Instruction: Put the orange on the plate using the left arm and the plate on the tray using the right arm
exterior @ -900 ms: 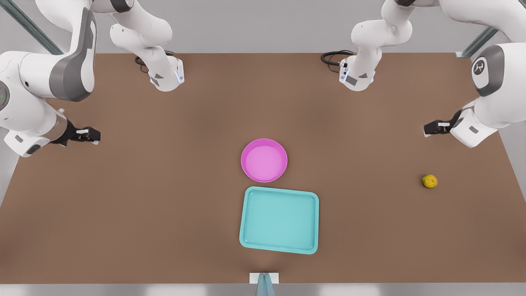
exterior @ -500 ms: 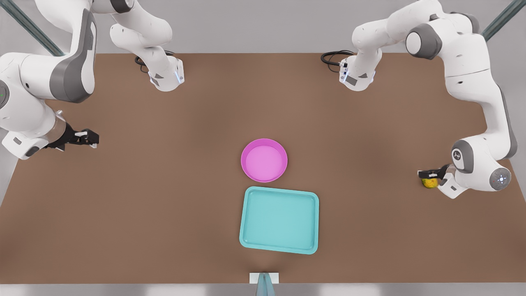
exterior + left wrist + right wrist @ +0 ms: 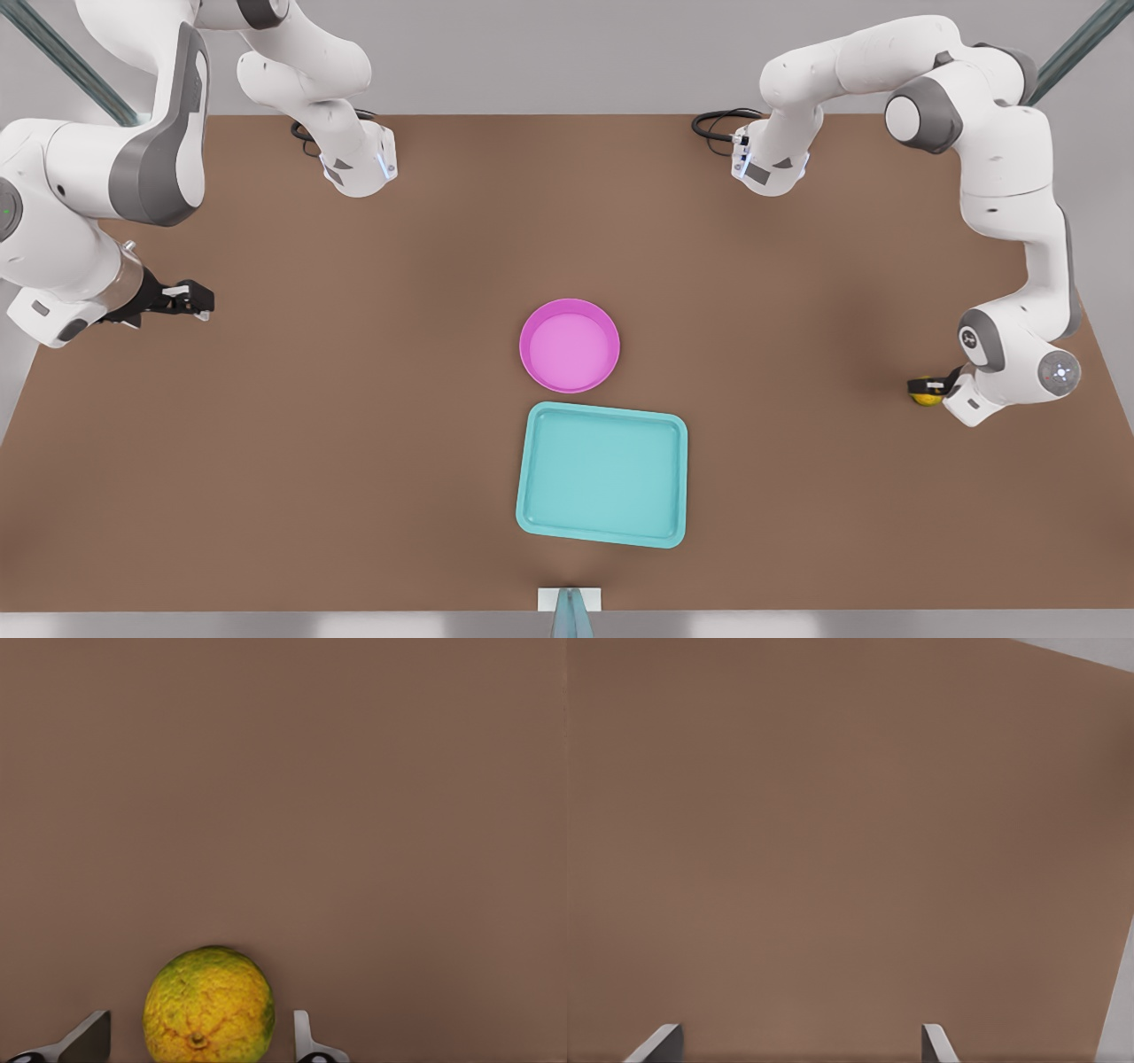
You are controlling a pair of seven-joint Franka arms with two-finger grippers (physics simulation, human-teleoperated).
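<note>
The orange (image 3: 209, 1005) lies on the brown table at the front view's right side, its skin yellow with green patches. My left gripper (image 3: 923, 386) is down over the orange (image 3: 927, 398), open, with one finger (image 3: 304, 1038) on each side and small gaps to the fruit. The pink plate (image 3: 570, 346) sits at the table's middle, with nothing in it. Just in front of it lies the teal tray (image 3: 602, 474), with nothing on it either. My right gripper (image 3: 197, 299) waits open at the front view's left, far from the plate, over bare table (image 3: 833, 859).
Two arm bases (image 3: 359, 164) (image 3: 769, 164) stand at the table's back edge, with black cables beside them. A small white-and-grey mount (image 3: 569, 607) sits at the front edge. The table's right edge lies close behind my left wrist.
My left arm swung down and forward, bringing its gripper from above the table's right part onto the orange. The right gripper dipped slightly and stayed at the left.
</note>
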